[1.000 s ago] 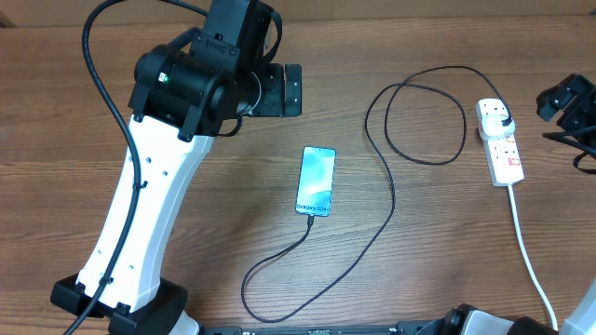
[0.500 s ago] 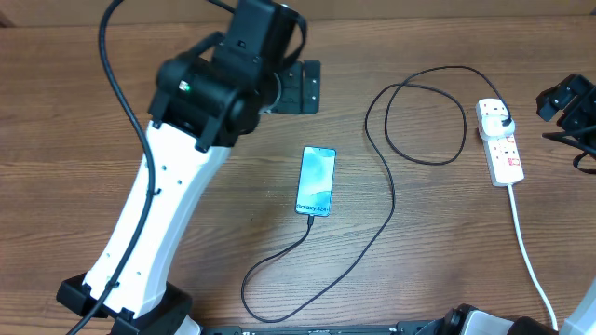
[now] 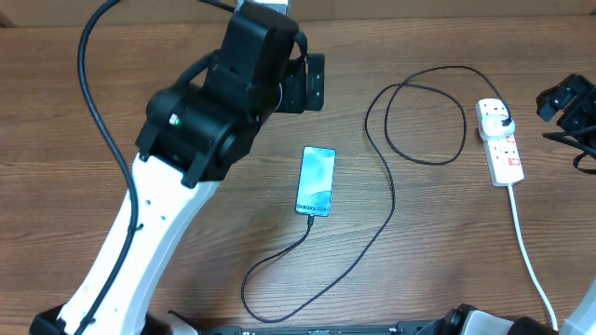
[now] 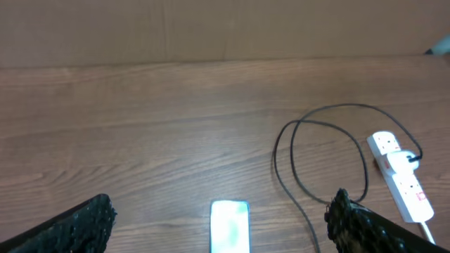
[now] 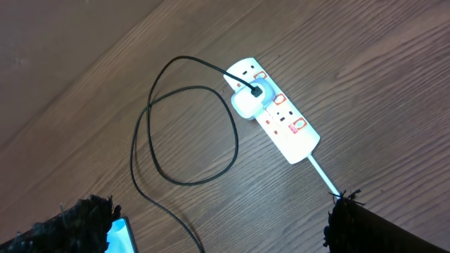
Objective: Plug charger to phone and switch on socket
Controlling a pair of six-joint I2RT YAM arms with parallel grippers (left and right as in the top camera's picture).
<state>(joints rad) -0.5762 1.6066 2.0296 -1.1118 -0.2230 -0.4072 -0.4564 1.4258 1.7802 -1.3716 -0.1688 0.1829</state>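
Observation:
The phone (image 3: 316, 180) lies flat mid-table with its light-blue screen lit; the left wrist view shows the phone (image 4: 230, 226) below and between my fingers. The black charger (image 3: 392, 197) runs from the phone's near edge, curls near the front of the table, loops at the back and ends at the socket (image 3: 501, 142). That white strip (image 5: 278, 116) has red switches and a plug seated in it. My left gripper (image 3: 313, 82) hovers open beyond the phone, holding nothing. My right gripper (image 3: 564, 99) stands open at the right edge beside the socket, also holding nothing.
The socket's white lead (image 3: 527, 251) runs toward the front right edge. The left arm's white and black body (image 3: 177, 177) leans over the left half of the wooden table (image 3: 93, 121). A pale wall (image 4: 211, 28) bounds the far side.
The left arm has swung its wrist to the right and back, carrying its open gripper toward the far side of the phone. The right arm, phone, cable and socket have not moved.

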